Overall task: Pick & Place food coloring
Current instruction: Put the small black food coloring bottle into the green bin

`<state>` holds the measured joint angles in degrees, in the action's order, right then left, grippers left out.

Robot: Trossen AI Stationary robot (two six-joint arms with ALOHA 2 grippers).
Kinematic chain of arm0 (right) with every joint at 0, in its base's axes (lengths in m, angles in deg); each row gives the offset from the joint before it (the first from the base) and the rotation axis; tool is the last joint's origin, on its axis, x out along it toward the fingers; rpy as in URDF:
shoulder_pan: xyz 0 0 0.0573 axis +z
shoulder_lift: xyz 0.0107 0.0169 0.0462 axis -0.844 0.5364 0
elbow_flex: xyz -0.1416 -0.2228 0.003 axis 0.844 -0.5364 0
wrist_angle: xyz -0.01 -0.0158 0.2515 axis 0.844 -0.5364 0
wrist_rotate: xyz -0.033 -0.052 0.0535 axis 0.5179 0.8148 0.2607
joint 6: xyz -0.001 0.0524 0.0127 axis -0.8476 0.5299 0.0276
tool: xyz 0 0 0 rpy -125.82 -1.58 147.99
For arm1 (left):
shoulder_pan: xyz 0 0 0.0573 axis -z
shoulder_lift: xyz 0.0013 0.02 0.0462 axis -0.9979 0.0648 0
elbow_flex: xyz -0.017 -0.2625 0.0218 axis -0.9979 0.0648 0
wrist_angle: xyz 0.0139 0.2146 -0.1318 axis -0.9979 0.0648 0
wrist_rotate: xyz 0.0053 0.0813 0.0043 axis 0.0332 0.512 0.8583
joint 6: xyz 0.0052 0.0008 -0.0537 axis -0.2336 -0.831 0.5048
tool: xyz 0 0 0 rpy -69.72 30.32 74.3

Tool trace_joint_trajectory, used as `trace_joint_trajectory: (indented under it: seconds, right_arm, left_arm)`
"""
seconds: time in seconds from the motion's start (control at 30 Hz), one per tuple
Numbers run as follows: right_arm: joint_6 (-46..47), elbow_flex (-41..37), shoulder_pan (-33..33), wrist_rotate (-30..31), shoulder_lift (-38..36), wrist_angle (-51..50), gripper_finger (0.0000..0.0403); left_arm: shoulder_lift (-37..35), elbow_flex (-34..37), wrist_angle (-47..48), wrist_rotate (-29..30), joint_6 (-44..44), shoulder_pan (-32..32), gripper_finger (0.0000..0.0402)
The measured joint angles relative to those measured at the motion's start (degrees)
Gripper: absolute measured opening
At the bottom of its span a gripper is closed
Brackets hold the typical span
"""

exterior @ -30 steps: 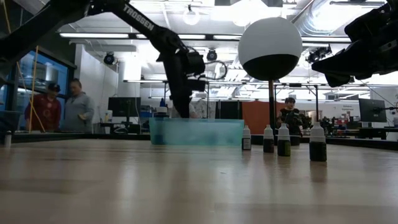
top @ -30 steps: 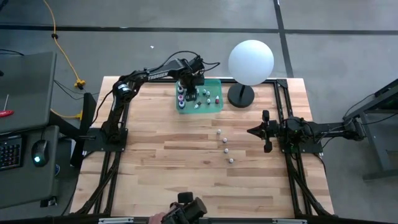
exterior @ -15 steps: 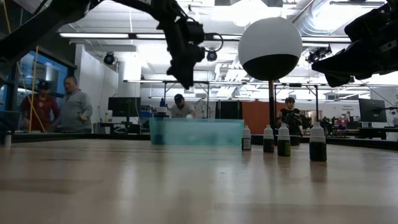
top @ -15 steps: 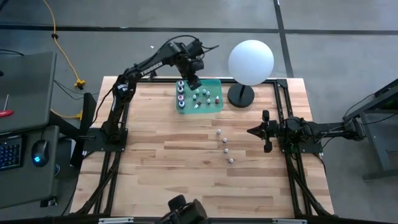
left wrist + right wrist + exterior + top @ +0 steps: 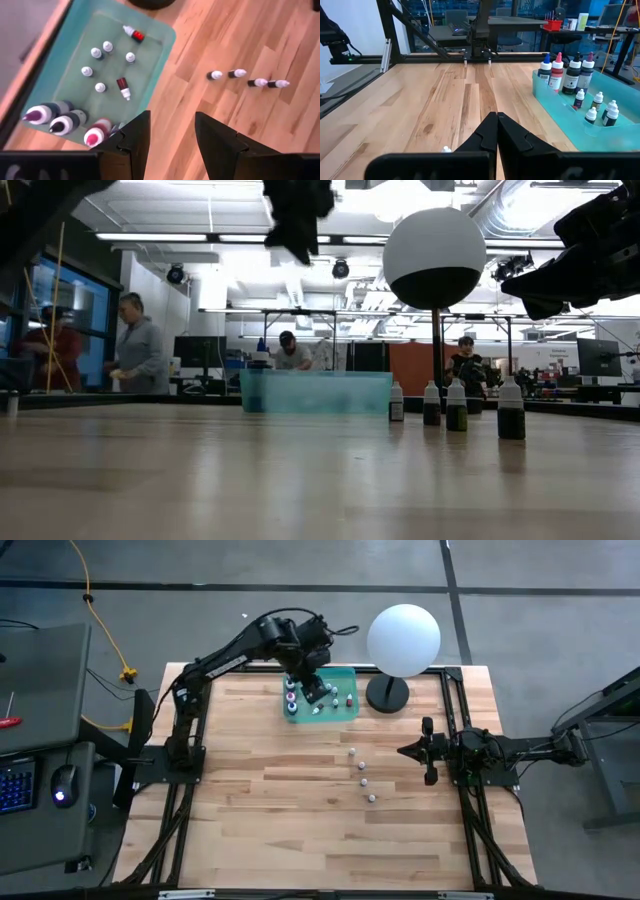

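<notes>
The food coloring stands in two groups. Several small white-capped bottles [image 5: 107, 46] and four larger ones [image 5: 65, 120] sit in a teal tray [image 5: 345, 710], where two small ones lie on their sides. A row of several bottles [image 5: 363, 774] [image 5: 247, 79] [image 5: 456, 404] stands upright on the wood toward the table's right. My left gripper [image 5: 171, 117] [image 5: 297, 225] hangs open and empty high above the tray's near edge. My right gripper [image 5: 496, 120] [image 5: 402, 751] waits shut at the table's right, level with the row.
A big white sphere [image 5: 403, 638] on a black base [image 5: 387, 693] stands right of the tray at the far edge. Bare wood [image 5: 270, 810] spreads over the table's left and near parts. People stand in the room beyond the table [image 5: 135, 355].
My left gripper has risen from inside the tray to well above it, holding nothing. The bottles have stayed where they were.
</notes>
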<state>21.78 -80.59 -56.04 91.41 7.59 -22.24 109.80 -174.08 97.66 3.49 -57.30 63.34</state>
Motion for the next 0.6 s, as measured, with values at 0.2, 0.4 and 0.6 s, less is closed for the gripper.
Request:
trace_joint_trajectory:
  seconds: [0.2, 0.4, 0.6]
  right_arm:
    - [-0.01, 0.0, -0.02, 0.0, -0.01, -0.01, 0.0]
    - [-0.02, 0.02, 0.0, 0.0, -0.02, 0.0, 0.0]
    - [-0.01, 0.01, -0.01, 0.0, -0.01, -0.01, 0.0]
  left_arm:
    - [-5.42, 0.07, 1.59, 6.73, 3.59, 6.12, 0.0151]
    - [-8.92, 0.07, 2.65, 14.66, 8.08, 12.43, 0.0151]
    - [-9.07, 0.47, 2.53, 17.12, 11.75, 18.06, 0.0151]
